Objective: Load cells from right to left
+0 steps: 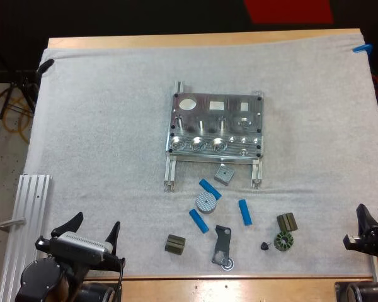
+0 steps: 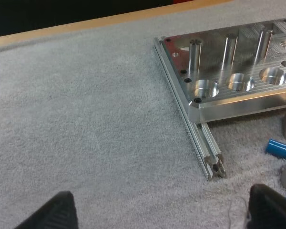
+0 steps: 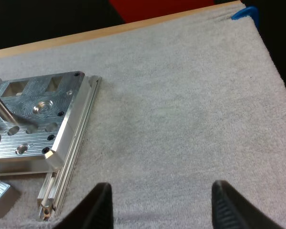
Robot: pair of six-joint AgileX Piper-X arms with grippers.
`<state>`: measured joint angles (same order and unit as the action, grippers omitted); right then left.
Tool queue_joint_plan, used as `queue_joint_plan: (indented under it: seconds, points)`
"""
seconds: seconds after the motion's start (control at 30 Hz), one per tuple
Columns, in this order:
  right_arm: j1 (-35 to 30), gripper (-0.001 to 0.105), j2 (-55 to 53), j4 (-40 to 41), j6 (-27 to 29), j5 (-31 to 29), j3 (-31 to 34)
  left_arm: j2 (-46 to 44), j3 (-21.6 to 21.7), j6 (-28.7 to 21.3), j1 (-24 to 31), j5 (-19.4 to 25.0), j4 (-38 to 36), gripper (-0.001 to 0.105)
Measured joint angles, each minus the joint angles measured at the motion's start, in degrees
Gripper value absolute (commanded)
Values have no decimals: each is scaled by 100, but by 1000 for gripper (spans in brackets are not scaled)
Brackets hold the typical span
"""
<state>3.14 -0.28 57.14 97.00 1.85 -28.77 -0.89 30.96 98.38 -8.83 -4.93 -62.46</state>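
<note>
Across most of the high view, a white, towel-textured mat [image 1: 101, 126] covers the wooden table [image 1: 201, 39], whose pale edge runs along the top under dark space. At centre sits the machined silver metal fixture [image 1: 215, 126]. Three bright blue cylinders [image 1: 245, 212] lie just below it among small dark parts [image 1: 174, 244]. A ribbed aluminium plate [image 1: 28, 214] lies at lower left. Beside it, the left gripper [image 1: 96, 221] has its fingers spread wide, clear of everything. At the right edge, the right gripper [image 1: 373, 211] is likewise parted.
</note>
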Motion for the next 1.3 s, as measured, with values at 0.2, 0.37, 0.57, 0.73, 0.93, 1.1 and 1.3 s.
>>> queue_joint_plan:
  seconds: [0.2,0.37,0.57,0.73,0.93,1.1,1.3]
  points:
    - [0,47,0,0,0,0,0,0,0,0,0,-14,0,71]
    - [0,47,0,0,0,0,0,0,0,0,0,-545,0,71]
    - [0,47,0,0,0,468,-24,0,137,0,0,-1352,-24,71]
    - [0,47,0,105,0,711,-278,0,607,0,0,-1526,-24,71]
    - [0,47,284,219,0,1211,-754,483,1168,-127,0,-1808,-302,71]
    - [0,47,788,219,0,1606,-1152,1130,1536,-628,0,-1980,-594,71]
    - [0,47,1430,219,0,2249,-1752,1689,1977,-732,0,-2085,-686,71]
